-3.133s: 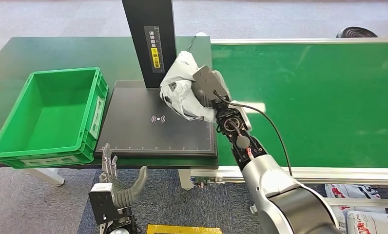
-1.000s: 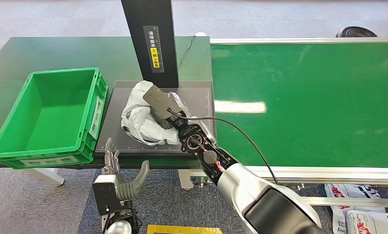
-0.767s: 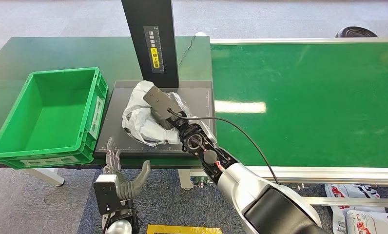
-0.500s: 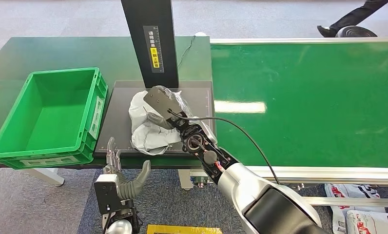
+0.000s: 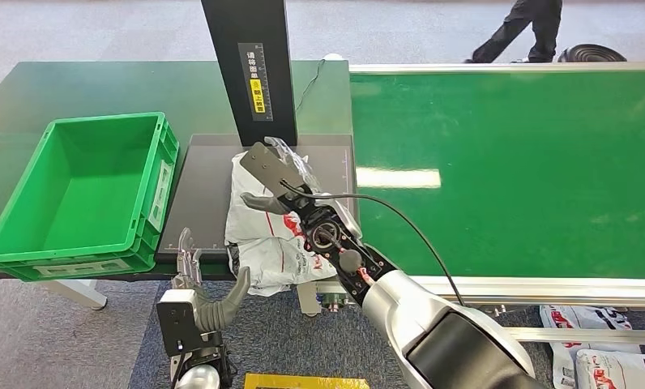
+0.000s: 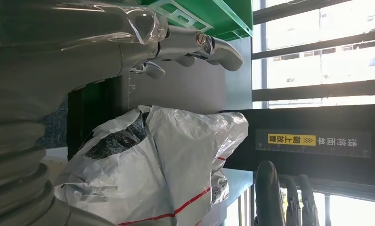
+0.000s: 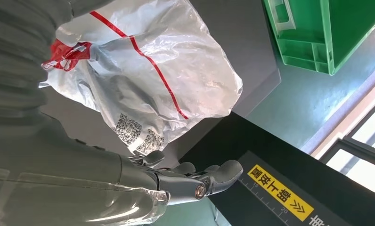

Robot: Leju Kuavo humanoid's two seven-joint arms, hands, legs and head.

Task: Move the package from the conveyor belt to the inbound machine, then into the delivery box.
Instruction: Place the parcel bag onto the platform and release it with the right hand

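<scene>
1. Head view: conveyor belt (image 5: pixel 506 170), flat matte green, spans the right half of the frame.
2. Inbound machine (image 5: pixel 206 198), smooth black slab with post, centre.
3. Delivery box (image 5: pixel 27 235), rigid green plastic, upper left, awaiting the drop.
4. Package (image 5: pixel 275 243), crinkled white poly bag, lies on the slab, overhanging its near edge, apparently for scanning.
5. Right hand (image 5: pixel 262 180) fingers spread above the package, gripping nothing.
6. Left hand (image 5: pixel 198 300) open, bottom left, likely positioned to collect.
</scene>
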